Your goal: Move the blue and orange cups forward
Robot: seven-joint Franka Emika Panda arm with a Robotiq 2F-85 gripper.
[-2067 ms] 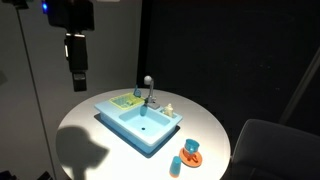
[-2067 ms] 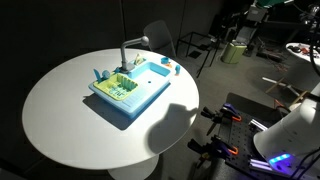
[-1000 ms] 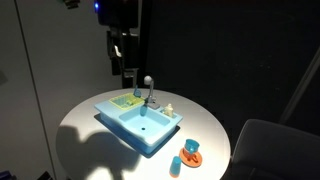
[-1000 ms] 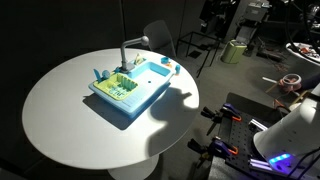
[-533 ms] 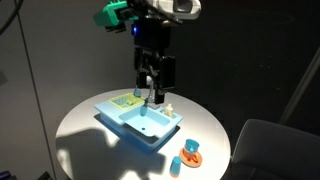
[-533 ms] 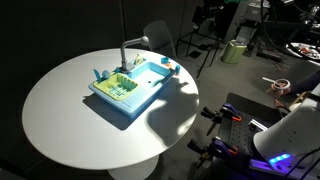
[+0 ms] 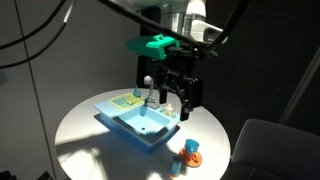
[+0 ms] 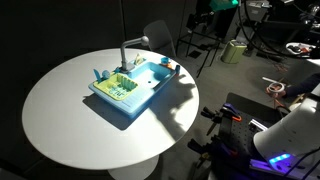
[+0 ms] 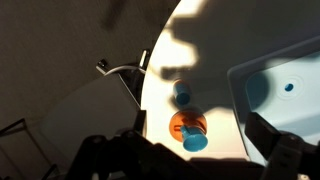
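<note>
Standing here, I see the gripper (image 7: 177, 103) hanging in the air past the end of the pale blue toy sink (image 7: 140, 125) that sits in the middle of the round white tabletop (image 7: 80, 135). Its fingers (image 7: 189, 98) are spread wide apart with nothing between them, and the wrist view shows the same, with a dark finger at either side of the lower frame and open space between. The blue cup (image 7: 176, 166) and the orange saucer (image 7: 190, 150) stand just beside each other on the bare table, between the sink's basin end and the curved edge of the tabletop and close to that edge. From the wrist view the blue cup (image 9: 182, 95) is the one lying nearer the middle of the frame's height, and the orange saucer (image 9: 187, 125) sits just below it, with a second blue cup on it. Both cups are well below the gripper and apart from it. The sink (image 8: 140, 100) has a grey faucet (image 7: 148, 90) rising from one long side and a green rack (image 7: 125, 100) at the end away from the cups. Hard light throws the arm's shadow across the tabletop (image 8: 70, 130) in both exterior views.
</note>
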